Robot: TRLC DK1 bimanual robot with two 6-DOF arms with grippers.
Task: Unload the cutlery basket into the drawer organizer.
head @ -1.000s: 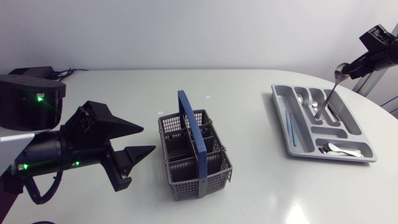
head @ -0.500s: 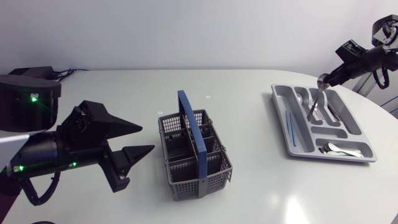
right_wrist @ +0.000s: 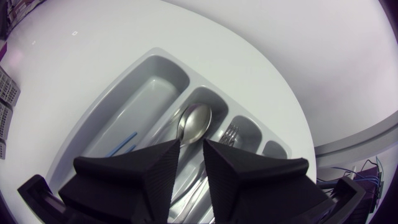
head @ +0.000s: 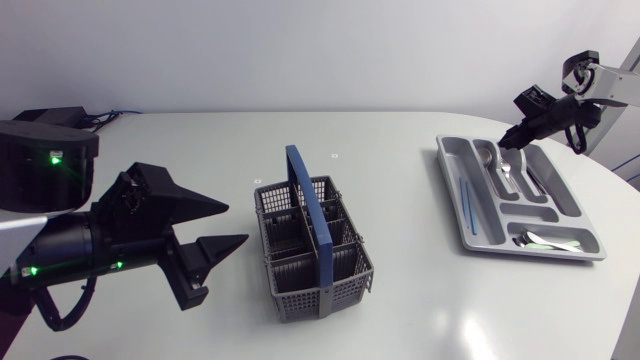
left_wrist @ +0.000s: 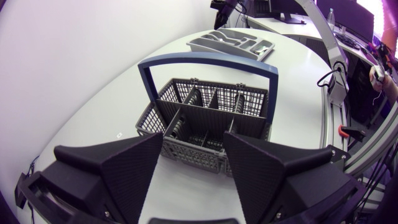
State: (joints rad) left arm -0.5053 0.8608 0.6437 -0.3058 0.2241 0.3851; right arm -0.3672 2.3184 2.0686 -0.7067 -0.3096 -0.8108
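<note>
The cutlery basket [head: 325, 295] stands near the middle of the table [head: 420, 300], its handle running front to back. The left gripper [head: 238, 222] sits just left of the basket, pointing at it without touching. The drawer organizer [head: 560, 190] lies well to the right, near the table's right edge. The right gripper [head: 508, 138] is above the organizer's far end. Inside the organizer, a thin stick [right_wrist: 121, 144] lies in the leftmost long compartment, a spoon [right_wrist: 194, 121] in the next, and a fork [right_wrist: 230, 132] in the 3rd. More cutlery [head: 545, 238] lies in the crosswise compartment at the near end.
</note>
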